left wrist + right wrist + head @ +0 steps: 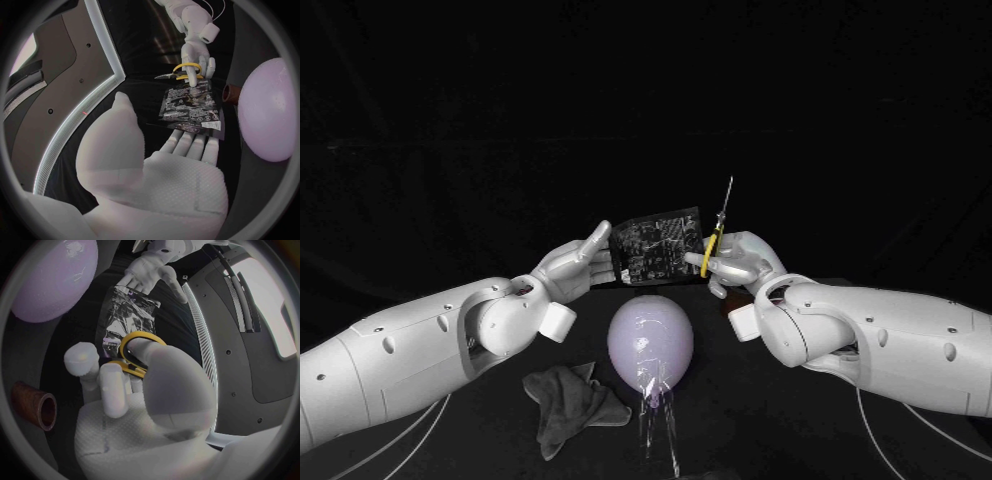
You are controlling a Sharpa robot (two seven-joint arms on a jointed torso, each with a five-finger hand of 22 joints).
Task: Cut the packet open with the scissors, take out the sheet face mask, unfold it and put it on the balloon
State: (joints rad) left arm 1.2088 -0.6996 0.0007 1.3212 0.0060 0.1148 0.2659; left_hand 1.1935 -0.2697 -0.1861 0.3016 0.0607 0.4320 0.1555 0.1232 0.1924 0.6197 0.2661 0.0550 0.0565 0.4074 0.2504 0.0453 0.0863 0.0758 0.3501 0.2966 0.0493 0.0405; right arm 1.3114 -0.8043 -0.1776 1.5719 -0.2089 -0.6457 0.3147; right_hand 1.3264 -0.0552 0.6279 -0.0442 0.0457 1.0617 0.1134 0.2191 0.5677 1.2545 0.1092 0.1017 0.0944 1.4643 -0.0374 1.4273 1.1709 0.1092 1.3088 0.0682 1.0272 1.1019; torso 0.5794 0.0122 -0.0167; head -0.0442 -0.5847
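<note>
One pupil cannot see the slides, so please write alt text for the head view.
The left robot hand is open at the edge of a black packet while the right robot hand holds up the packet and holds yellow-handled scissors, blades up, beside it. A pale balloon and a grey cloth lie nearer the camera.

- Left arm and right arm: glossy white rounded shells, dotted with small dark screw holes.
- Left hand and right hand: matte white, with finely dimpled palms.
- Thin white cables trail beneath both arms.
</note>
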